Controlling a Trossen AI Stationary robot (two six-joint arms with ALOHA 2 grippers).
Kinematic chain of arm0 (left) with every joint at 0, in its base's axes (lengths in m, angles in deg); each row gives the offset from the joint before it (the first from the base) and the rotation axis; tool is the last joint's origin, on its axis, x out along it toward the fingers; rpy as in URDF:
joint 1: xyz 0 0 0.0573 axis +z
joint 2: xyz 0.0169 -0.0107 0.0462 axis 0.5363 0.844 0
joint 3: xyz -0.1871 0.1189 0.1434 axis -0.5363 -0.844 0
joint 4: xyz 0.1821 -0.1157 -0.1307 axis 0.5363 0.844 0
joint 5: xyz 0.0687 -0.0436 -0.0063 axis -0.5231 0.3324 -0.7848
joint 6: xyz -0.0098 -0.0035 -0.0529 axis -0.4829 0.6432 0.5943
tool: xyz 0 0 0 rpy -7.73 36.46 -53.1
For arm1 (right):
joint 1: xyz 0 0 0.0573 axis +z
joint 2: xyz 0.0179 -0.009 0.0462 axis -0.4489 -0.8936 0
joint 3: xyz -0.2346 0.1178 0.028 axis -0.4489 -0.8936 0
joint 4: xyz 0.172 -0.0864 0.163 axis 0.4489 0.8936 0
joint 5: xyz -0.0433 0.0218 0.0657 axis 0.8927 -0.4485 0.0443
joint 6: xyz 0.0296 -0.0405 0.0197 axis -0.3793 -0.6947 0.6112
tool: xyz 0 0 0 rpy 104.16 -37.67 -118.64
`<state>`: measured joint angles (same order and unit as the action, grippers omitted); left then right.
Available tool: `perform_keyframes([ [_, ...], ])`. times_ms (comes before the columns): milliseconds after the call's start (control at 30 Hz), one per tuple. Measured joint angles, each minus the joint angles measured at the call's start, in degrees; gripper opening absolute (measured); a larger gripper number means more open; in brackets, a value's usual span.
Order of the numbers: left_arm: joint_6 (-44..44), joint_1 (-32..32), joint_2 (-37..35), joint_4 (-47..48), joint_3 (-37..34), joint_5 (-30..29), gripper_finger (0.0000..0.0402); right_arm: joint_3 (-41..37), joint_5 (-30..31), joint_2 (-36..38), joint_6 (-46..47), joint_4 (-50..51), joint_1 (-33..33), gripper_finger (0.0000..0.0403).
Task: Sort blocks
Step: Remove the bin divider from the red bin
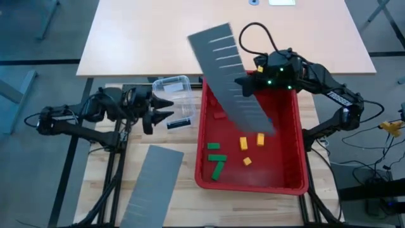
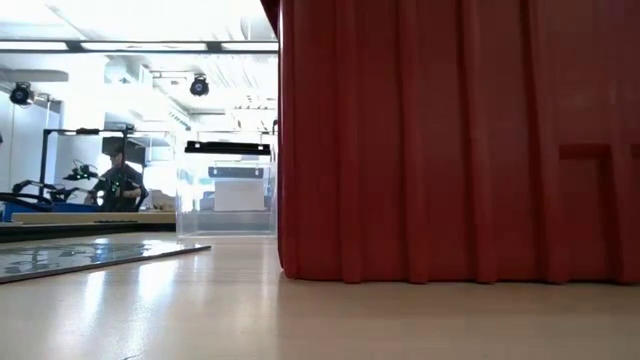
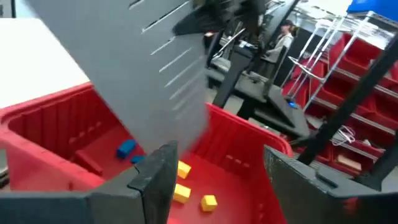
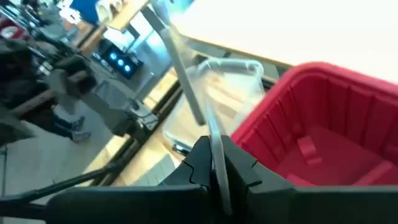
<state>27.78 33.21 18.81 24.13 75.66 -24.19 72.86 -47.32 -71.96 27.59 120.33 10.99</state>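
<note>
- Right end effector [image 1: 243,82]: fingers clamped on a grey slotted divider panel [image 1: 229,75], lifted and tilted over the red bin [image 1: 297,145].
- Blocks [image 1: 243,143]: yellow, green, red and blue pieces scattered on the bin floor.
- Left end effector [image 1: 166,107]: fingers parted, empty, beside the clear tub [image 1: 172,88] on the desk [image 1: 183,202].
- Second divider panel [image 1: 150,183]: flat on the desk.

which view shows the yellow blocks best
The high view: three yellow blocks lie unobstructed in the red bin. The left wrist view catches them partly behind a finger; the low and right wrist views show none.
</note>
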Motion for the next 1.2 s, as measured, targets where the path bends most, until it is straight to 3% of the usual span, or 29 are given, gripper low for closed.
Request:
perform_keyframes([
  [233,3.8,6.6,0.0,-10.8,-5.0,11.7,0.0221,3.1,-0.7,-0.2,-1.0,-1.1,0.6,0.0001],
  [400,12.8,12.1,0.8,-35.1,-15.1,21.8,0.0215,5.3,-1.1,-0.2,-2.2,-3.7,1.4,0.0001],
  [500,21.1,15.3,2.5,-49.5,-21.3,25.2,0.0209,6.2,-1.4,-0.2,-2.8,-5.4,1.8,0.0001],
  [633,29.7,18.1,5.7,-61.6,-26.2,27.1,0.0205,6.4,-2.0,-0.2,-2.8,-7.5,2.4,0.0],
  [767,30.5,18.4,8.7,-65.9,-27.1,28.0,0.0203,6.0,-2.5,-0.8,-2.3,-10.1,3.1,0.0],
  [1200,25.4,18.5,16.7,-65.7,-20.9,30.9,0.0209,5.9,-7.4,-6.5,-2.2,-16.3,4.2,0.0],
])
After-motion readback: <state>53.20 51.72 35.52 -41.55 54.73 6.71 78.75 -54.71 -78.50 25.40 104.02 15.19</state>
